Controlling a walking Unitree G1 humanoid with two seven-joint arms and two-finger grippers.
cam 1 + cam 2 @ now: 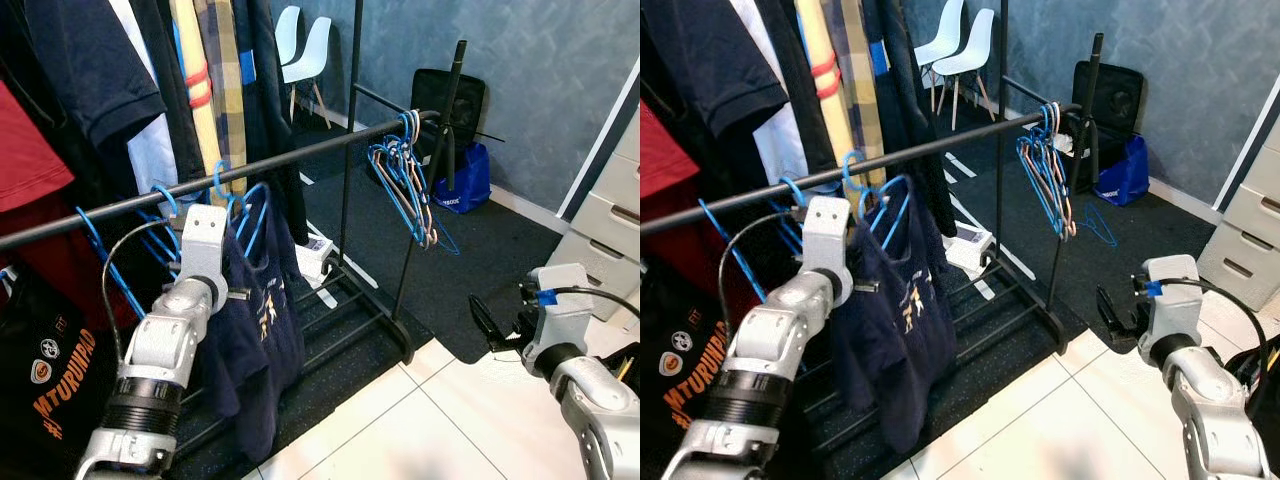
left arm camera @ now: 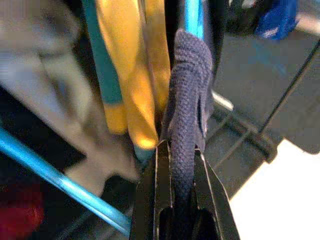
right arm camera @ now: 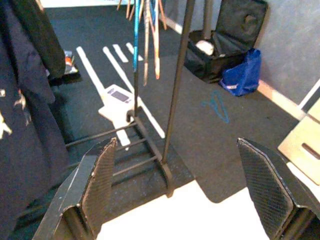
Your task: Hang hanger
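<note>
Beside rail (image 1: pixel 250 172), hangers (image 1: pixel 405 175), perhaps shirt (image 2: pixel 187 100) pinched

The navy knitted cloth shirt (image 2: pixel 187 100) looks coarse and ribbed. The black metal rail (image 1: pixel 300 160) is smooth and matt, the blue plastic hangers (image 1: pixel 405 175) glossy. White floor tiles (image 1: pixel 420 420) shine beside dark matt carpet (image 1: pixel 480 260).
</note>
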